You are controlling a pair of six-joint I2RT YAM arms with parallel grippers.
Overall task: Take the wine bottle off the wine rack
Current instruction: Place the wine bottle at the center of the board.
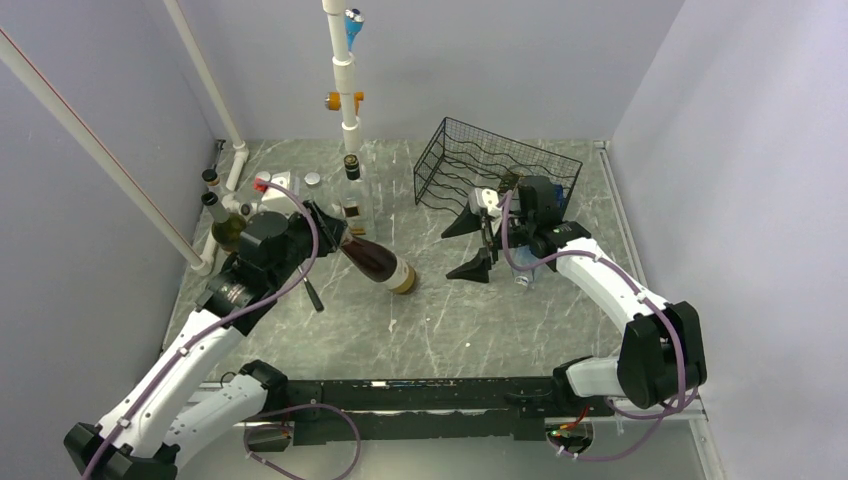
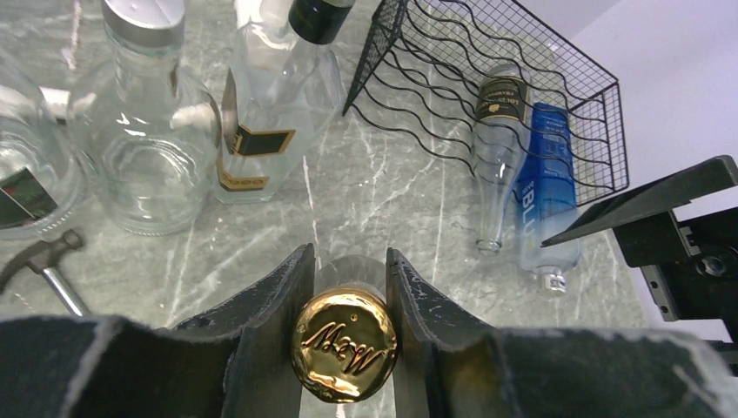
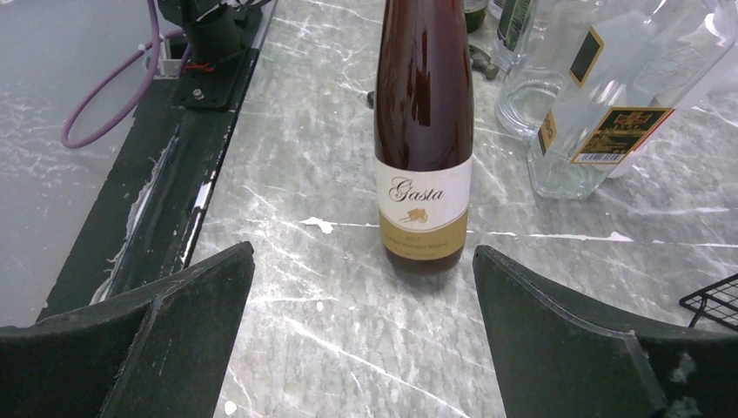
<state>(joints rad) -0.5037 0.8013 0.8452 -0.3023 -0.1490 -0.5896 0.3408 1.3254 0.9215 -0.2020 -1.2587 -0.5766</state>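
The wine bottle [image 1: 380,263] is dark brown with a white and gold label. It slants over the table left of centre, well apart from the black wire wine rack [image 1: 495,168]. My left gripper [image 1: 337,236] is shut on its neck, and the gold cap [image 2: 345,344] sits between my fingers [image 2: 278,300]. Its base [image 3: 424,252] is at or just above the table; I cannot tell if it touches. My right gripper [image 1: 473,246] is open and empty between the bottle and the rack, facing the label [image 3: 424,205].
A clear bottle [image 2: 498,144] and a blue-labelled bottle [image 2: 546,187] lie at the rack's [image 2: 487,78] near end. Several clear glass bottles [image 2: 144,131] stand at the back left by the white pipe frame [image 1: 345,90]. A hammer [image 2: 48,261] lies there.
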